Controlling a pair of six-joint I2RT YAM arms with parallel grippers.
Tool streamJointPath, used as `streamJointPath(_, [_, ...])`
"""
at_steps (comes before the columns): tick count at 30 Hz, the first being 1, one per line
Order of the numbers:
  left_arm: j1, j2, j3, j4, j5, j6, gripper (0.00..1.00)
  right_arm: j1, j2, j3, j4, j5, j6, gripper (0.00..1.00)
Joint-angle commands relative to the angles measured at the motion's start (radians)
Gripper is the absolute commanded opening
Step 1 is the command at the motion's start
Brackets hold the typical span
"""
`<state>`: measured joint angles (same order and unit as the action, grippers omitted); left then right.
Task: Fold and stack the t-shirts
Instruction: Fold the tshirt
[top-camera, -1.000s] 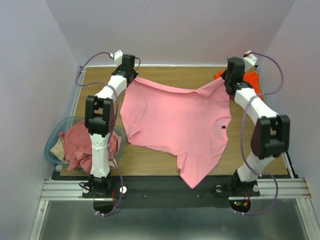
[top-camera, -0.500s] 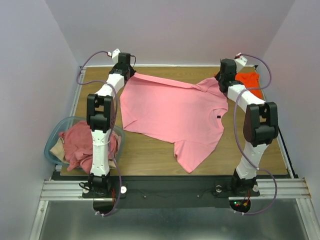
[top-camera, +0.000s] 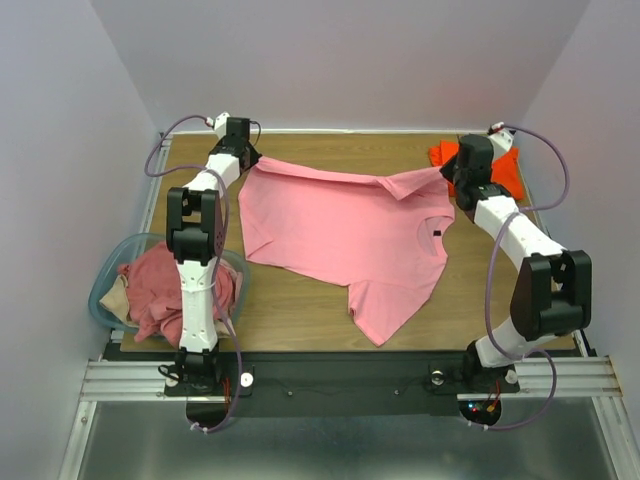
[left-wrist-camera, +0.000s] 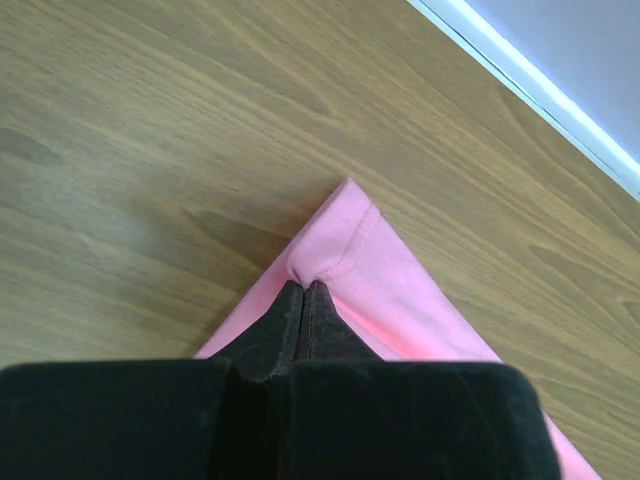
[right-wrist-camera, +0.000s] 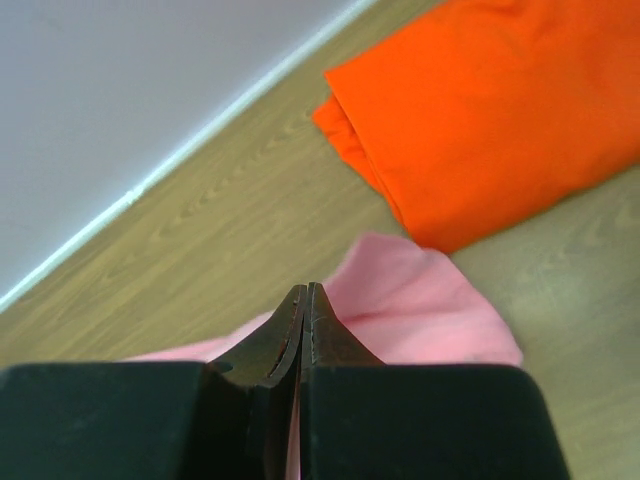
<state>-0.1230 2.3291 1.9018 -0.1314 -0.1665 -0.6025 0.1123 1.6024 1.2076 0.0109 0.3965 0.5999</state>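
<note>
Pink shirt (top-camera: 340, 225) has been drawn back and lowered since a second ago, so its near sleeve now lies wholly on the bench (top-camera: 300, 305).
Left fingers (left-wrist-camera: 290, 312) are clamped on its far left corner and right fingers (right-wrist-camera: 294, 322) on its far right corner. The rest lies spread mid-bench. Folded orange shirt (right-wrist-camera: 490, 110) lies just beyond the right fingers. Rose shirts (top-camera: 160, 285) are heaped in the tub (top-camera: 104, 290), near left.
</note>
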Motion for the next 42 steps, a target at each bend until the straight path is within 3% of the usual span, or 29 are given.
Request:
streamJointPath(1, [0.014, -0.111, 0.002, -0.005, -0.002, 0.029, 0.00, -0.003, -0.076, -0.086, -0.083, -0.028, 0.078, 0.00])
streamJointPath(13, [0.022, -0.094, 0.026, -0.102, -0.041, 0.029, 0.00, 0.000, -0.229, -0.328, -0.161, -0.182, 0.156, 0.00])
streamJointPath(25, [0.023, -0.080, 0.039, -0.177, -0.082, 0.004, 0.01, -0.002, -0.253, -0.405, -0.198, -0.235, 0.182, 0.00])
streamJointPath(26, [0.023, -0.080, 0.043, -0.192, -0.087, -0.002, 0.11, 0.000, -0.251, -0.410, -0.198, -0.240, 0.182, 0.00])
streamJointPath(27, [0.023, -0.080, 0.049, -0.198, -0.088, 0.000, 0.32, 0.000, -0.249, -0.416, -0.200, -0.243, 0.179, 0.00])
streamJointPath(28, [0.023, -0.085, 0.051, -0.204, -0.091, -0.003, 0.40, -0.002, -0.251, -0.422, -0.206, -0.251, 0.172, 0.00])
streamJointPath(31, [0.022, -0.119, 0.030, -0.198, -0.082, -0.016, 0.70, -0.002, -0.265, -0.427, -0.210, -0.303, 0.146, 0.21])
streamJointPath(33, [0.020, -0.154, 0.014, -0.165, -0.061, -0.011, 0.77, 0.000, -0.283, -0.418, -0.218, -0.317, 0.132, 0.44])
streamJointPath(38, [-0.009, -0.194, 0.025, -0.129, -0.025, 0.001, 0.81, -0.002, -0.285, -0.353, -0.224, -0.331, 0.103, 0.91])
streamJointPath(40, [-0.020, -0.185, 0.063, -0.120, -0.005, 0.013, 0.82, -0.002, -0.237, -0.312, -0.224, -0.320, 0.097, 1.00])
streamJointPath(42, [-0.035, -0.154, 0.094, -0.116, 0.013, 0.021, 0.82, 0.000, -0.179, -0.261, -0.224, -0.332, 0.081, 1.00])
